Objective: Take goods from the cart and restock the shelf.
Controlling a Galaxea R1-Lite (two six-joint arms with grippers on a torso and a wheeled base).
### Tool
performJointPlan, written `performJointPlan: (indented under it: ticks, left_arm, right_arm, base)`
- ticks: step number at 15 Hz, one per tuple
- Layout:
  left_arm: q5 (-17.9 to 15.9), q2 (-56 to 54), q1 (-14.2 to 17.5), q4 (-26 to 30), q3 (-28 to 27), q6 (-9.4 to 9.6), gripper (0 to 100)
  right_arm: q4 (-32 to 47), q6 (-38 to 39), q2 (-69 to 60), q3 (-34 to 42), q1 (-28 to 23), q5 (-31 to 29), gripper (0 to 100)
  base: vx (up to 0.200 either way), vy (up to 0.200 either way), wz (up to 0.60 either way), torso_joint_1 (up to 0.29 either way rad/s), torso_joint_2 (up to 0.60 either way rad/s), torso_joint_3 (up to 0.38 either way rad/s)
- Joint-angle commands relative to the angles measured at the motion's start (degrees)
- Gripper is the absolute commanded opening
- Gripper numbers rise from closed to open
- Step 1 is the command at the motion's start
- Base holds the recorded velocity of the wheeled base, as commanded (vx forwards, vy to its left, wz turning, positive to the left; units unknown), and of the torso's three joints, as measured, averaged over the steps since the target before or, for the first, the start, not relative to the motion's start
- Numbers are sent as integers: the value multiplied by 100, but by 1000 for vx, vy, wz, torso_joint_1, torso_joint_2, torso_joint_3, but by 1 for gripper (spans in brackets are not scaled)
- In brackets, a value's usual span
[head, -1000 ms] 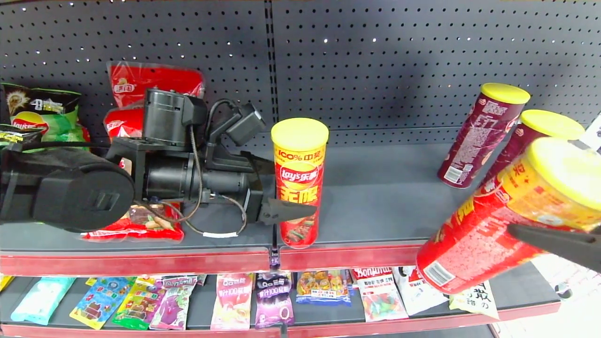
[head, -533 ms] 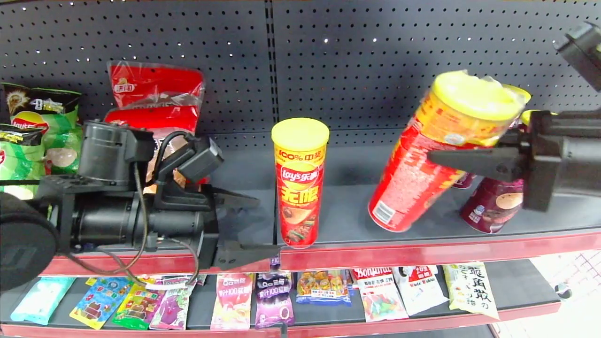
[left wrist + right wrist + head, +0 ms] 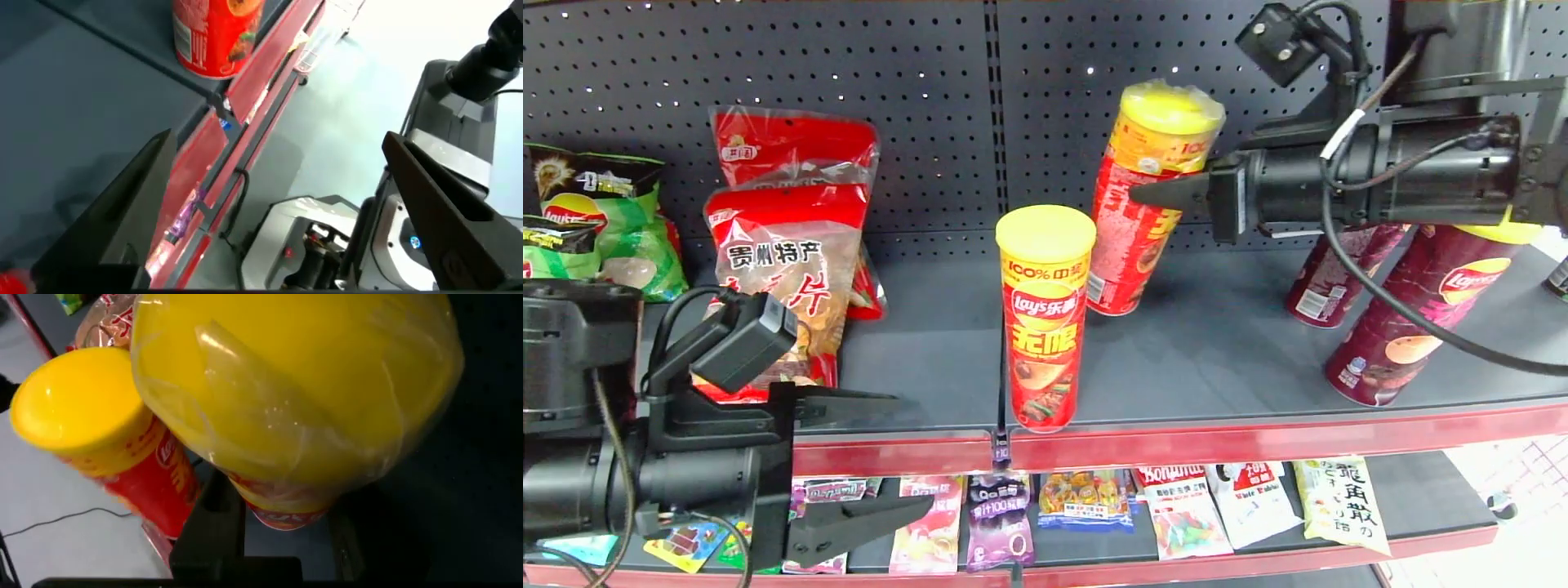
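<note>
A red chip can with a yellow lid stands upright at the front edge of the grey shelf. Its base shows in the left wrist view and its lid in the right wrist view. Just behind it and a little to its right, a second red can is tilted, with my right gripper shut on its upper part. This can's wrapped yellow lid is close to the right wrist camera. My left gripper is open and empty, low at the left, in front of the shelf's red edge.
Two maroon chip cans lean at the right of the shelf under my right arm. Red snack bags and green chip bags stand at the left. Candy packets lie on the lower shelf. Bare shelf lies between the cans.
My right arm has carried the tilted can up and leftward over the shelf, to behind the standing can. My left gripper has backed away from the standing can, leftward and downward, and stays open.
</note>
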Motion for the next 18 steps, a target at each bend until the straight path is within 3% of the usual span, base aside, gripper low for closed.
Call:
performJointPlan:
  ticks: [1, 9, 16, 17, 18]
  left_arm:
    - [2, -292, 217, -4, 100, -9, 100]
    - [2, -599, 691, 5, 320, -18, 100]
    - [2, -608, 718, -4, 399, -132, 100]
    - [-7, -608, 727, -4, 399, -132, 100]
    - [-7, -608, 718, -4, 390, -124, 100]
  right_arm:
    - [13, 0, 770, -521, 39, 3, 0]
    - [162, -8, 1710, -1488, 118, 3, 0]
    - [162, 27, 1833, -1461, 180, -5, 0]
    - [162, 18, 1833, -1461, 180, -5, 100]
    - [154, 18, 1833, -1444, 180, -5, 100]
  base:
    - [0, 0, 0, 0, 0, 0]
    - [0, 0, 0, 0, 0, 0]
    - [0, 0, 0, 0, 0, 0]
    - [0, 0, 0, 0, 0, 0]
    - [0, 0, 0, 0, 0, 0]
